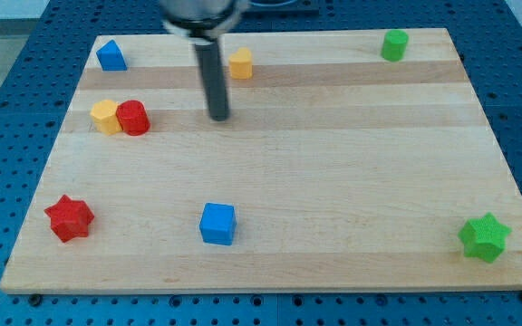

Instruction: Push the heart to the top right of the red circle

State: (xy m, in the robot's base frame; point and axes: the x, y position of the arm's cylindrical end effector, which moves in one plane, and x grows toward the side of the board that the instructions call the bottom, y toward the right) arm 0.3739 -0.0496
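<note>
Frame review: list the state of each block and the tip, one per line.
my tip: on board, touching no block
yellow heart: free, up-right of tip
red circle: touching yellow block
blue block: free
green cylinder: free
red star: free
blue cube: free
green star: free

The arm's upper body (199,14) is cut off by the view's top edge and blurred. The yellow block (241,63) by the rod is a heart. The tabletop (270,172) hides nothing else.
</note>
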